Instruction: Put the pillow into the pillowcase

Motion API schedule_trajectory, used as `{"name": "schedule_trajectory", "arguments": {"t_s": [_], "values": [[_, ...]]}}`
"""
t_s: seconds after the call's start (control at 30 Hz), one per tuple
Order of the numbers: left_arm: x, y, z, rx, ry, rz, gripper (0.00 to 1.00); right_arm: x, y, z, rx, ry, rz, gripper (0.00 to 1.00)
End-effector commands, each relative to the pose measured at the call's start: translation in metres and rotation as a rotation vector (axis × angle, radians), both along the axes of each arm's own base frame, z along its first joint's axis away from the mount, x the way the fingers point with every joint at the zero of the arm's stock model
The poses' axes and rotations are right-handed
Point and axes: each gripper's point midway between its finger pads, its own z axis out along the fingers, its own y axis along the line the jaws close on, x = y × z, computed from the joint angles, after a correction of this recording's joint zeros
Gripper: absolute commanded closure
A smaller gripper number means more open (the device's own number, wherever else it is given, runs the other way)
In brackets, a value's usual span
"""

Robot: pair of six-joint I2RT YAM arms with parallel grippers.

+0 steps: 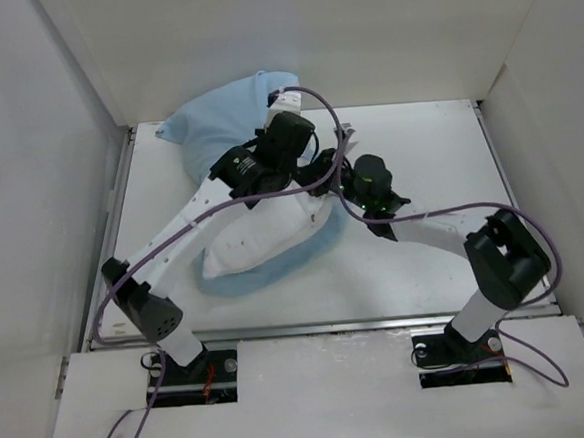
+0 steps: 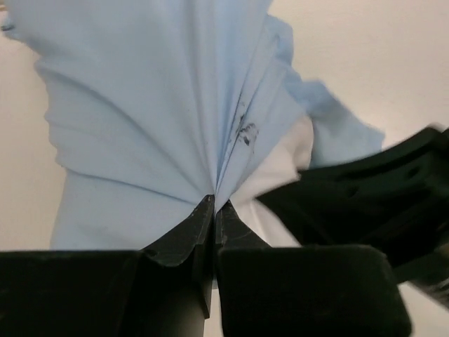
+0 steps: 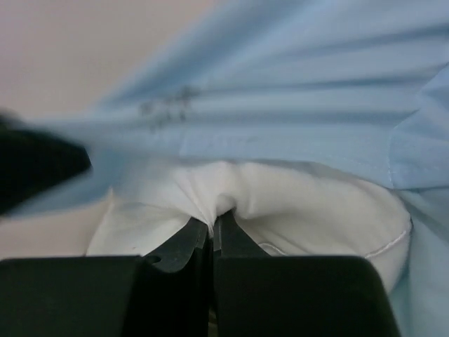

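Two tools are clenched, each on a different layer. The left tool (image 2: 214, 203) has its jaws pressed together on a pinch of the pillowcase (image 2: 140, 105), and the light blue cloth fans out from that pinch in taut pleats. The right tool (image 3: 212, 223) has its jaws closed on a small fold of the pillow (image 3: 295, 203), with the blue cloth stretched as a band just above the white surface.

Purpose of the split grip, as judged from here: one tool holds the case mouth lifted and open while the other controls the stuffing, so that case and pillow can be drawn in opposite directions.

From above, both tools meet near the middle of the worktop (image 1: 437, 149), close beside each other. The pillow lies slantwise across the left half. Its near end is bare white with a blue edge of case under it. The far end, by the back wall, is a full blue bulge. The pillow appears partly sleeved; the exposed white end remains to be covered.
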Motion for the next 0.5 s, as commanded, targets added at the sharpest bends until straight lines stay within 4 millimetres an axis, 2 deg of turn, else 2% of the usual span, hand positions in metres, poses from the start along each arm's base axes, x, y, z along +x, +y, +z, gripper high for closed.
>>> {"name": "schedule_trajectory", "arguments": {"t_s": [0.0,0.03,0.07,0.1,0.13,0.2,0.23,0.3,0.33,0.4,0.47], "values": [[-0.057,-0.043,0.016,-0.211,0.069,-0.251,1.0,0.035,-0.09,0.136,0.41,-0.269,-0.469,1.0],[-0.072,-0.048,0.021,-0.254,0.075,-0.31,1.0,0.035,-0.097,0.135,0.438,-0.266,-0.5,1.0],[-0.083,-0.06,0.021,-0.294,0.087,-0.376,1.0,0.037,-0.114,0.132,0.467,-0.264,-0.579,1.0],[-0.104,-0.074,0.009,-0.336,0.162,-0.472,1.0,0.031,-0.118,0.142,0.523,-0.304,-0.599,1.0],[-0.113,-0.079,0.009,-0.361,0.185,-0.519,1.0,0.032,-0.121,0.14,0.513,-0.325,-0.644,1.0],[-0.136,-0.092,0.01,-0.392,0.23,-0.606,1.0,0.038,-0.121,0.122,0.506,-0.306,-0.737,1.0],[-0.145,-0.094,0.002,-0.39,0.27,-0.62,1.0,0.04,-0.12,0.119,0.491,-0.318,-0.771,1.0],[-0.157,-0.097,-0.008,-0.365,0.315,-0.643,1.0,0.043,-0.121,0.105,0.497,-0.314,-0.868,1.0],[-0.158,-0.096,-0.013,-0.366,0.332,-0.632,1.0,0.05,-0.118,0.086,0.494,-0.308,-0.91,1.0],[-0.159,-0.096,-0.018,-0.365,0.345,-0.623,1.0,0.06,-0.115,0.067,0.474,-0.288,-0.941,1.0],[-0.155,-0.095,-0.012,-0.379,0.319,-0.604,1.0,0.066,-0.101,0.051,0.434,-0.254,-0.927,1.0]]}}
